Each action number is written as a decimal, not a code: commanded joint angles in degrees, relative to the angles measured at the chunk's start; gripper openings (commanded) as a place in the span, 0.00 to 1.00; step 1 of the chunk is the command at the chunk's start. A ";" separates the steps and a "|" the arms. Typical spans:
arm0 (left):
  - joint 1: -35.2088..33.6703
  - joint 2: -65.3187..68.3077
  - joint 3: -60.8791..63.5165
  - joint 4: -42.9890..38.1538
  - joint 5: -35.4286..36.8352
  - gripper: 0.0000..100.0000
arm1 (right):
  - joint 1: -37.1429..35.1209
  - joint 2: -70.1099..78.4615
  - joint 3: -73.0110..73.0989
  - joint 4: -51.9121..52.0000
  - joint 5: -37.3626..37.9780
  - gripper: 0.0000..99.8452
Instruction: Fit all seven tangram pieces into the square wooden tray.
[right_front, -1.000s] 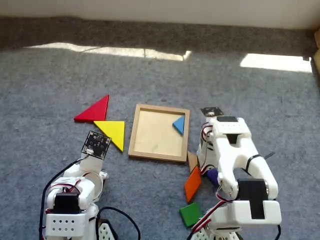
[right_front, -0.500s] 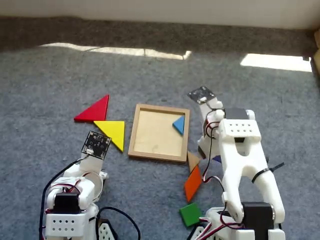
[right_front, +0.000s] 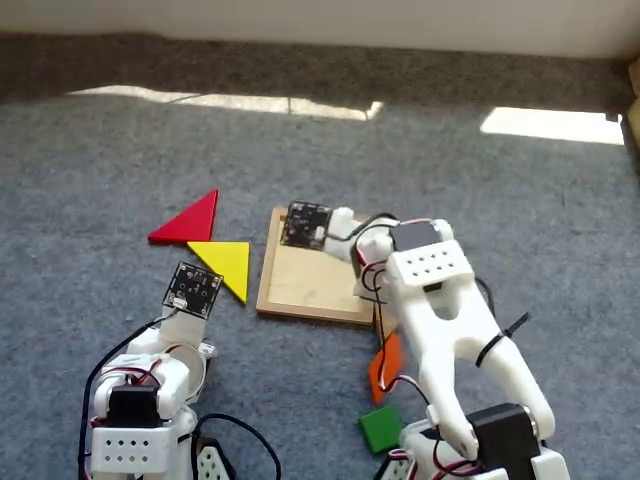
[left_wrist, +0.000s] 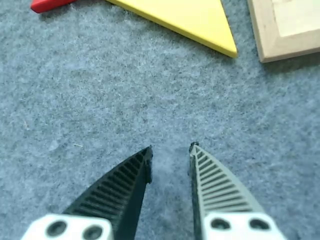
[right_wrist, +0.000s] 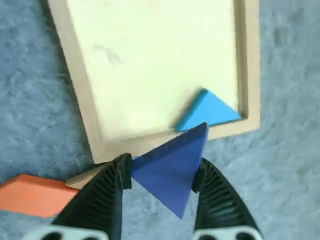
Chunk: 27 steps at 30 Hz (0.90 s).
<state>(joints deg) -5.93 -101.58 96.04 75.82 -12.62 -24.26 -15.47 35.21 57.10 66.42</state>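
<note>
Square wooden tray (right_front: 268, 272) just ahead of and under right hand (right_wrist: 162, 169); tray nearly bare, so early in the task by my count: one of seven seated, one in the grip, five out on the grey carpet (right_front: 120, 160).

Large red triangle (right_front: 190, 222) and large yellow triangle (right_front: 225, 262) ahead of left hand (left_wrist: 170, 149), beside the tray, not inside. Left hand parted, holding nothing, low over carpet.

Dark blue triangle (right_wrist: 170, 167) clamped between right hand's fingers (right_wrist: 112, 182), tip over the tray rim; not yet seated, cannot tell if touching the rim.

Orange parallelogram (right_front: 385, 365) and green square (right_front: 380, 428) behind right hand, near that arm's base, both outside.

Small light blue triangle (right_wrist: 207, 112) seated in tray corner, just ahead of the held piece.

Tan piece (right_wrist: 82, 177) beside right hand, against the tray's outer rim, mostly hidden.

Likely left: seating the dark blue, then five more picks.
</note>
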 joint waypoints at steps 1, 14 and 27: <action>0.66 -2.86 1.10 0.26 0.09 0.13 | -3.74 -2.77 -2.68 -3.30 7.56 0.03; 0.66 -2.86 1.10 0.26 0.09 0.13 | -7.25 -3.12 8.04 -14.99 16.35 0.05; 0.66 -2.86 1.10 0.26 0.09 0.13 | -7.16 -4.00 8.13 -13.14 16.18 0.18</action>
<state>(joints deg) -5.93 -101.58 96.04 75.82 -12.62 -31.12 -15.47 44.35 43.21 82.15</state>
